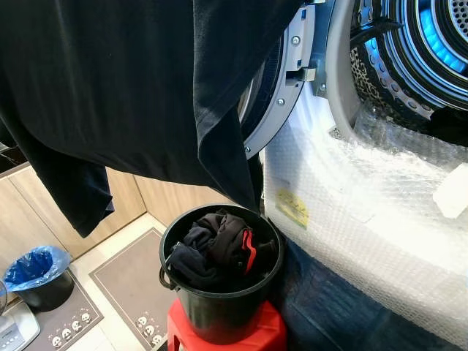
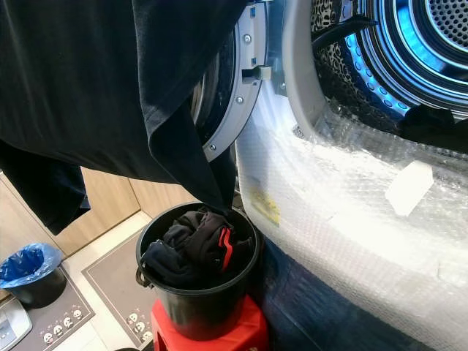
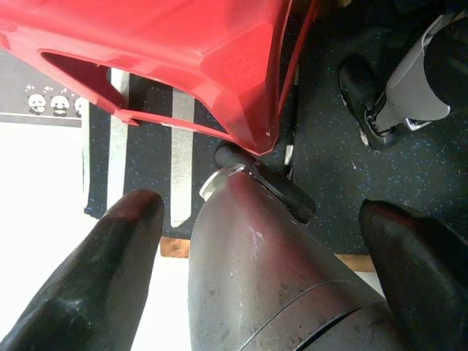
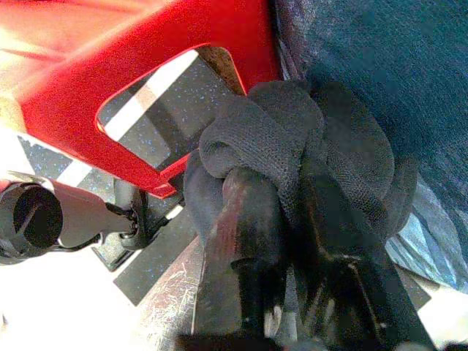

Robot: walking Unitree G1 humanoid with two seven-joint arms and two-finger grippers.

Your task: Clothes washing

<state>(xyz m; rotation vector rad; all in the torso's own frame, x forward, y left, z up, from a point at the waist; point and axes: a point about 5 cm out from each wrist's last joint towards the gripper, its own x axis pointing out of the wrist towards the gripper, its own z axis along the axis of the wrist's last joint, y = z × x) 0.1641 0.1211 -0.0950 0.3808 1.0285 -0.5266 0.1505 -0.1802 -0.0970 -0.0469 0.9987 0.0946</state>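
Note:
A large black garment [image 1: 124, 88] hangs across the upper left of the eye views, its tip dangling just above a black bucket [image 1: 219, 303]. The bucket holds bunched dark clothes [image 1: 219, 245] with a red trim and stands on a red stool [image 1: 227, 338]. To the right the washing machine's drum [image 1: 428, 44] is open and lit blue, its door [image 1: 281, 88] swung left. In the right wrist view my right gripper [image 4: 285, 212] is shut on a wad of dark knitted cloth [image 4: 292, 139]. My left gripper [image 3: 263, 212] is open above the floor beside the stool [image 3: 190, 51], holding nothing.
Bubble wrap [image 1: 380, 219] covers the washer's front, with dark blue sheeting [image 1: 344, 314] below it. A small bin with a blue bag [image 1: 36, 274] stands at the left by wooden cabinets [image 1: 44, 212]. Grey mats [image 1: 128, 281] lie on the light floor.

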